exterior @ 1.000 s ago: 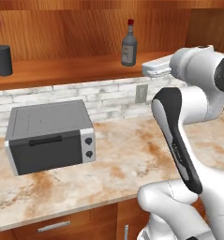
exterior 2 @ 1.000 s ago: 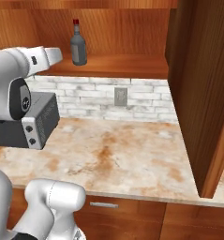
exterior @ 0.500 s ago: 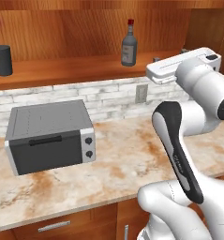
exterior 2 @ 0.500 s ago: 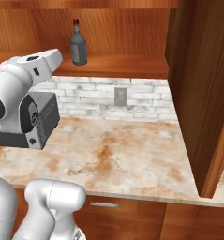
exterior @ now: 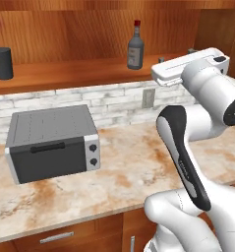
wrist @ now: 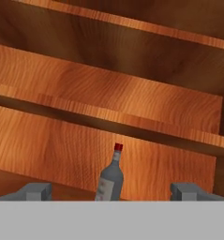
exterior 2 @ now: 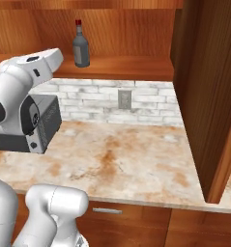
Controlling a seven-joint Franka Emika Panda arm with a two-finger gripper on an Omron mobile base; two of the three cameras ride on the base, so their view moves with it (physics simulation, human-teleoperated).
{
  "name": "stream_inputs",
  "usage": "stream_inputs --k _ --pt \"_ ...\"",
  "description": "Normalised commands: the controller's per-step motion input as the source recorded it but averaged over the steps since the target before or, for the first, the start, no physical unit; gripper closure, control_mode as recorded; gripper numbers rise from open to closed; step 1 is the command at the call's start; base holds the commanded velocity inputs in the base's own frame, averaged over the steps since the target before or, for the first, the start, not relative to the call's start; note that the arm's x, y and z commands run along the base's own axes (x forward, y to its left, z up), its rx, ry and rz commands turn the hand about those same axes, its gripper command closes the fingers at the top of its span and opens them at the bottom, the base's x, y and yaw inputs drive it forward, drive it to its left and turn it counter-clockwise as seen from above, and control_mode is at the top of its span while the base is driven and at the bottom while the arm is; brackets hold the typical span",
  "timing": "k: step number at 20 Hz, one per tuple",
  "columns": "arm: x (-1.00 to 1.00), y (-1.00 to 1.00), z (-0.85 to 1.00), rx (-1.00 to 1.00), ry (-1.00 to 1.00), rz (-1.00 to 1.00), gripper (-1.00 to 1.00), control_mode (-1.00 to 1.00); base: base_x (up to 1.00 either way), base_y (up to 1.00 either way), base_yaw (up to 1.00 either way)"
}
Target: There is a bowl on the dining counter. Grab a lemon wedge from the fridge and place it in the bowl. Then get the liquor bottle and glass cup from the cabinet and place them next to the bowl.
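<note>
Claw (wrist: 111, 191): jaws spread wide apart, holding nothing, raised to shelf height and aimed at the bottle; in the hand view its two grey fingertips (wrist: 36, 191) stand one on each side of the bottle, not touching it.

Cabinet (exterior 2: 204, 87): reddish-brown wood, open-fronted, with a tall side panel reaching down to the counter at the right of the right base view. Its shelf (exterior: 74, 74) runs along the wall above the tiled strip.

Counter (exterior: 124, 172): beige marble top with rust-coloured veins, wooden drawer fronts with silver handles below it.

Wall strip (exterior 2: 107, 99): pale stone bricks between shelf and counter, with one grey socket plate (exterior 2: 123, 99) set in it.

Robot arm (exterior: 188, 162): white with dark joints, rising at the lower right of the left base view; its upper link reaches toward the shelf.

Toaster oven (exterior: 52, 142): grey box with a dark door, a bar handle and two knobs, standing on the counter at the left.

Liquor bottle (exterior: 135, 47): clear greyish glass, red cap, upright on the shelf, near the hand's front end in the left base view.

Glass cup (exterior: 2, 63): dark grey tumbler, upright at the far left of the same shelf, well apart from the bottle.
</note>
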Motion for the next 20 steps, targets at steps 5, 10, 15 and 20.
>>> stream_inputs --k 5,10,15,20 --pt "0.02 0.01 0.03 0.06 0.07 0.0 -1.0 -1.0 0.0 0.0 0.0" --pt "0.2 0.14 0.03 0.07 0.1 0.0 -1.0 -1.0 0.0 0.0 0.0" --pt "0.37 0.05 0.08 0.02 0.19 0.0 -1.0 -1.0 0.0 0.0 0.0" --pt "0.49 0.0 0.01 0.0 0.21 0.0 -1.0 -1.0 0.0 0.0 0.0"
